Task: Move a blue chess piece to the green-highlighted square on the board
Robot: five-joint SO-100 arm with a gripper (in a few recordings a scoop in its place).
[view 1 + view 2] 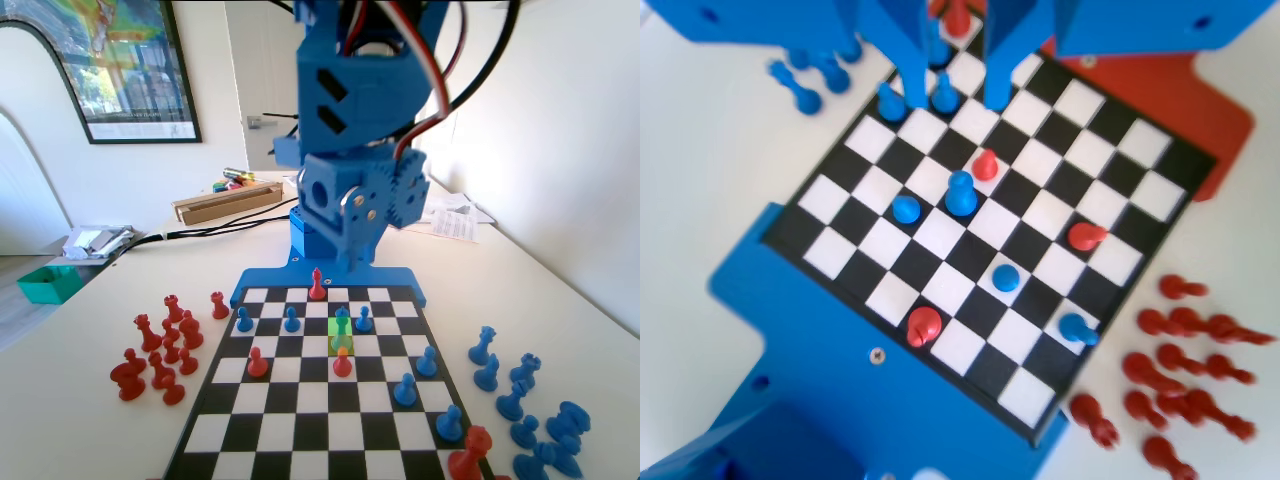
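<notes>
My hand (952, 95) hangs high over the board (1115, 150), its 2 jaws apart and holding nothing. The blue chess piece (342, 324) stands on the square next to the green-highlighted one. It looks light, rigid and slick; I'd pinch its narrow neck.

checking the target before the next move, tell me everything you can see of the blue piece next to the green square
The blue chess piece is slim, plastic-looking, with a narrow knobbed top, standing upright on the square next to the green-highlighted one. A red piece stands one square nearer the fixed camera. In the wrist view it stands free, with nothing gripping it.
</notes>
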